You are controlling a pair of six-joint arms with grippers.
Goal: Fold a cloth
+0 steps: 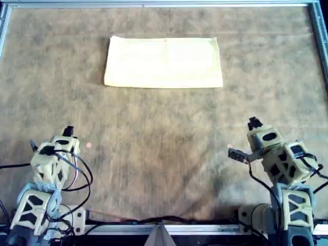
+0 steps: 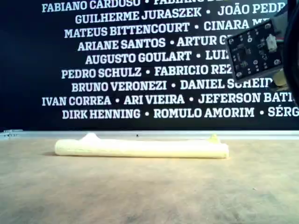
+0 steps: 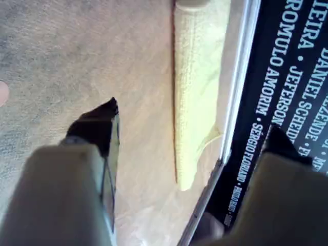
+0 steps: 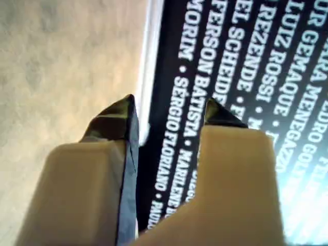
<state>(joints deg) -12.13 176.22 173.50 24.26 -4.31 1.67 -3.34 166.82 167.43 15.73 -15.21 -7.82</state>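
The pale yellow cloth [image 1: 164,62] lies flat as a wide rectangle near the far edge of the table, in the upper middle of the overhead view. In the exterior view the cloth [image 2: 140,148] appears as a long low strip, and the left wrist view catches one end of the cloth [image 3: 197,77] far ahead of the jaws. My left gripper [image 1: 50,137] [image 3: 193,122] hovers open and empty at the overhead view's lower left. My right gripper [image 1: 245,138] [image 4: 171,105] is open and empty at the overhead view's lower right. Both are well short of the cloth.
A brown mottled mat [image 1: 164,154] covers the table, bounded by a metal rail [image 1: 164,4] at the far side. Behind it stands a black wall with white names [image 2: 140,70]. A dark circuit board [image 2: 254,49] hangs close to the lens at the exterior view's upper right.
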